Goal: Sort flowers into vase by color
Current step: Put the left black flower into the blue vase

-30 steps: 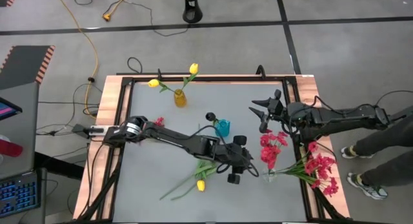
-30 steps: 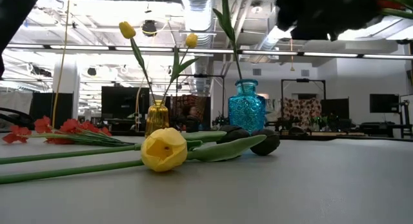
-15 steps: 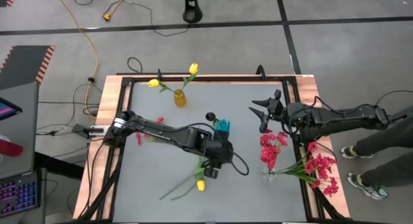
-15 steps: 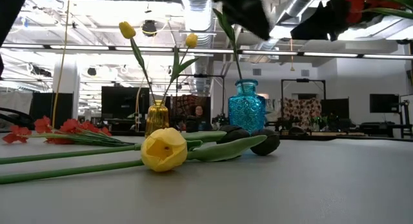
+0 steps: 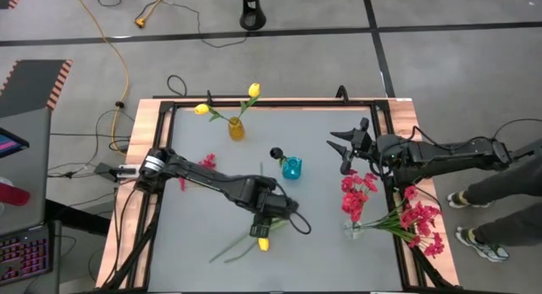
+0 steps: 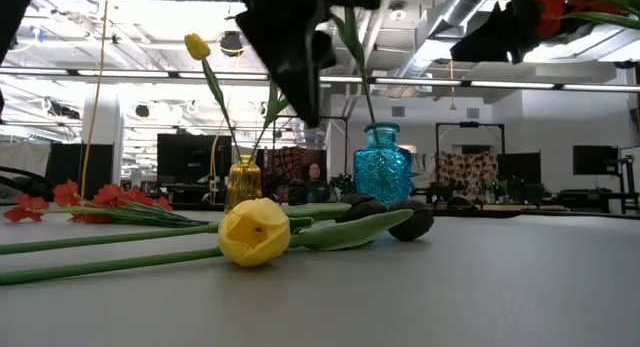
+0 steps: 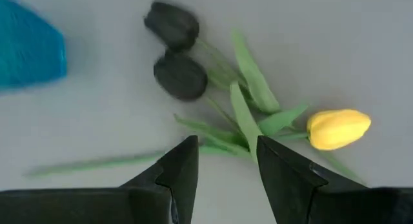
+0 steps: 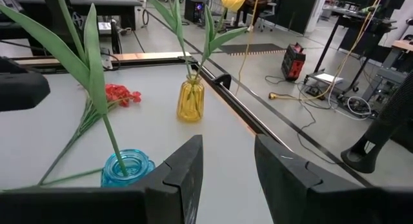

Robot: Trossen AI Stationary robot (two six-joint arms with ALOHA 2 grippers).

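The left gripper [image 5: 264, 218] hangs over the middle of the table [image 5: 195, 243], just above the flowers that lie there. Its 2 fingers [image 7: 184, 169] are apart with nothing between them. Under it lie a yellow tulip [image 7: 339, 128] and 2 black tulips [image 7: 175, 53], their green stems crossing each other. In the low view the yellow tulip [image 6: 254, 232] lies flat on the table in front, and the black ones are behind it.

The blue vase [image 5: 291, 168] stands near the center and holds 1 black tulip. The yellow vase [image 5: 236, 129] stands near the far edge with 2 yellow tulips in it. A small red spray [image 5: 207, 161] lies on the table at the left side, beside the left arm.

The right gripper [image 5: 345, 150] waits at the right side of the table, its fingers [image 8: 187, 169] also apart and empty. Near it, at the right edge, is a bunch of red flowers [image 5: 415, 222]; some stand in a clear vase [image 5: 351, 229].
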